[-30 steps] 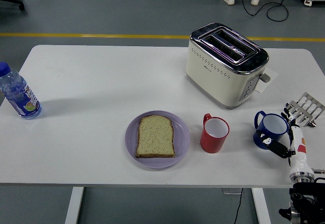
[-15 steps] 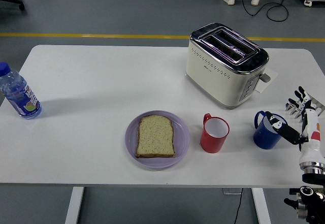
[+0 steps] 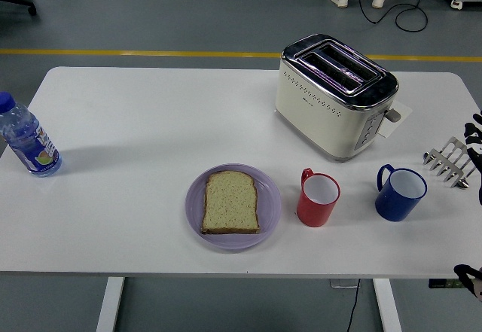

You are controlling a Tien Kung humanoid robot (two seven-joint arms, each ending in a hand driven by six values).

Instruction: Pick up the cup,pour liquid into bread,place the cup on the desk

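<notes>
At the near edge of the white worktop (image 3: 135,249) nothing is being held, and only small dark bits of the right hand (image 3: 474,140) show at the far right side of the picture, so I cannot tell if it is open or curled, but it has hold of nothing. The left hand is not seen at all. A little further in, the slice of bread (image 3: 230,202) lies flat on the purple plate (image 3: 269,211). Just beside the plate stands the red cup (image 3: 318,198), and the blue cup (image 3: 400,193) stands upright to its right, neither held. I think the pick-up step is already over. Next, the right hand goes on drawing away. Further back are a small metal rack (image 3: 450,161), a water bottle (image 3: 26,140) and the toaster (image 3: 334,95)
</notes>
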